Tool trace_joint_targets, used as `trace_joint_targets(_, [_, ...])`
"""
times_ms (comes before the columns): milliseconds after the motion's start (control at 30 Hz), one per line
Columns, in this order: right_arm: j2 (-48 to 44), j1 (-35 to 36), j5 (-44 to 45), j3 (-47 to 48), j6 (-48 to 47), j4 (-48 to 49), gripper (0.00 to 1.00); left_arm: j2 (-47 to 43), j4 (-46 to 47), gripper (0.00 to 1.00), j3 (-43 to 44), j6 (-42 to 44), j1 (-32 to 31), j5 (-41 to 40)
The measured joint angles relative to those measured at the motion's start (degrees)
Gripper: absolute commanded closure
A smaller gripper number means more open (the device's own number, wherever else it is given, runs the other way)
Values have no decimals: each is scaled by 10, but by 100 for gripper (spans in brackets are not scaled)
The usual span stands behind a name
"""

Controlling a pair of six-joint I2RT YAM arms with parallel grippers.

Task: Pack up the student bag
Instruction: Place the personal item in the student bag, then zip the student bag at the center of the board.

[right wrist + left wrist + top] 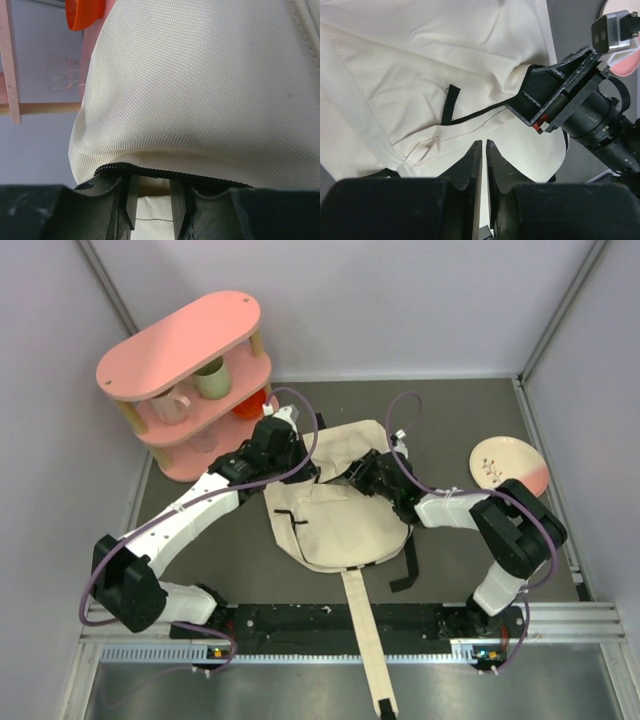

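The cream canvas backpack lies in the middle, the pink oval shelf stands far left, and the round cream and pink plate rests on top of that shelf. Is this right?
No. The top external view shows the round cream and pink plate on the dark table at far right, not on the pink oval shelf. The cream canvas backpack is central.

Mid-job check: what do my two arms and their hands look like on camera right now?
The left arm and right arm both have white links and black joints, and a purple-grey cable loops along each. The left hand and right hand are black with flat, tapering fingers. The left wrist view shows a small red mark on the right one.
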Motion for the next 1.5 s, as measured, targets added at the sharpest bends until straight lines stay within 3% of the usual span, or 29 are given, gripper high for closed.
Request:
trace_joint_targets(167, [-32, 0, 2, -21, -19, -17, 53, -16, -1, 84, -18, -1, 4, -16])
trace_joint_targets(333, [-119, -1, 11, -72, -51, -56, 51, -36, -5, 79, -38, -2, 10, -34])
trace_joint_targets(433, [-163, -1, 13, -82, -69, -91, 51, -43, -7, 67, -48, -3, 14, -40])
trace_joint_targets(500, [-193, -2, 13, -93, -79, -106, 52, -47, -8, 53, -57, -5, 16, -45])
trace_joint_targets(600, [-242, -1, 14, -107, -95, -134, 52, -54, -9, 43, -76, -12, 20, -52])
trace_joint_targets(800, [-314, 8, 14, -85, -151, -187, 52, -60, 8, 36, -128, -26, 34, -48])
trace_joint_targets(1100, [-238, 12, -56, 80, -225, -250, 52, -44, 70, 34, -167, -65, 64, 9])
trace_joint_targets(1267, [-184, 12, -94, 98, -229, -261, 52, -35, 143, 34, -211, -94, 73, 40])
trace_joint_targets(1500, [-156, 19, -120, 105, -235, -287, 52, 5, 160, 34, -217, -104, 85, 54])
